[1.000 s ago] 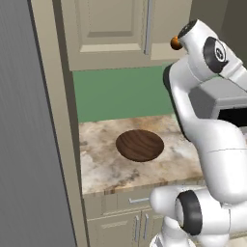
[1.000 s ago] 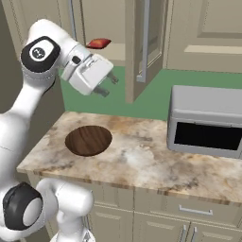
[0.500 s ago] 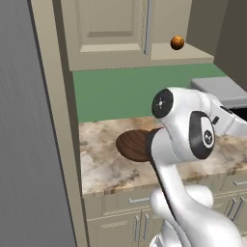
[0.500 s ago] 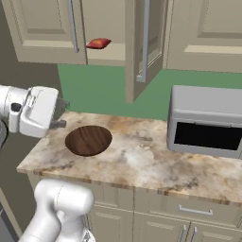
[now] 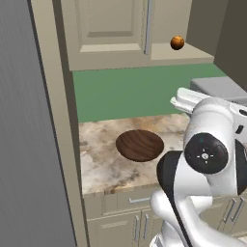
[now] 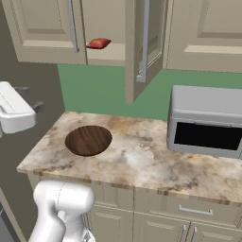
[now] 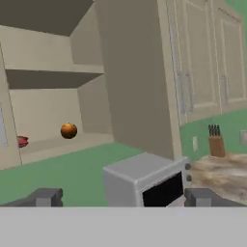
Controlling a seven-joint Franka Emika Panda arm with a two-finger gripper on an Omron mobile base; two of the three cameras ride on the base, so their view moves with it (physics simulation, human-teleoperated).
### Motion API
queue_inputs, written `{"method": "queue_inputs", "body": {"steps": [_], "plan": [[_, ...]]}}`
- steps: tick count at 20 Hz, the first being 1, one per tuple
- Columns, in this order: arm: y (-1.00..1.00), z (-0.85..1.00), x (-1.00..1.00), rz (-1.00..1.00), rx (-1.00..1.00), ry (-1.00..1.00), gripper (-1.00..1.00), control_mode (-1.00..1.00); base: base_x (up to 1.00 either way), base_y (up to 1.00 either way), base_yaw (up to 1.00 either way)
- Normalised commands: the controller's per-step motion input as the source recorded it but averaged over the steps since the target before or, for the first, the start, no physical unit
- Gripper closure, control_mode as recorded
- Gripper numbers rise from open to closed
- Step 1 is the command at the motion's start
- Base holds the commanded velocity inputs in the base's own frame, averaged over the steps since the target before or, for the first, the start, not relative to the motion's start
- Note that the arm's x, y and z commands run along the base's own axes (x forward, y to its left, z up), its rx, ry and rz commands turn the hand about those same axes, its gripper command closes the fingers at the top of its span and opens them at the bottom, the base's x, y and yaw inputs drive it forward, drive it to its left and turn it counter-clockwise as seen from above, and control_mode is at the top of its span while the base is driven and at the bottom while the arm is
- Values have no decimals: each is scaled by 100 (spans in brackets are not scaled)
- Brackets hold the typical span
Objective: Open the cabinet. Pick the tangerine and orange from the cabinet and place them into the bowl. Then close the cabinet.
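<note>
My arm has swung down from the cabinet (image 6: 142, 47); claw (image 7: 123, 197) spread, empty. The orange (image 5: 177, 42) waits there, bowl (image 5: 139, 144) empty.

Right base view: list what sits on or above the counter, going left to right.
gripper → wooden bowl → red item on the cabinet shelf → open cabinet door → microwave
</note>
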Motion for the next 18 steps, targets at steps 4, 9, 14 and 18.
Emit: {"method": "queue_inputs", "body": {"steps": [4,9,14,18], "plan": [[62,53,5,35,-14,-12,-100,-100,0,0,0],[27,49,15,20,-8,-23,-100,-100,0,0,0],[0,38,23,14,0,-21,-100,-100,0,0,0],[0,10,54,10,0,-2,-100,-100,0,0,0]]}}
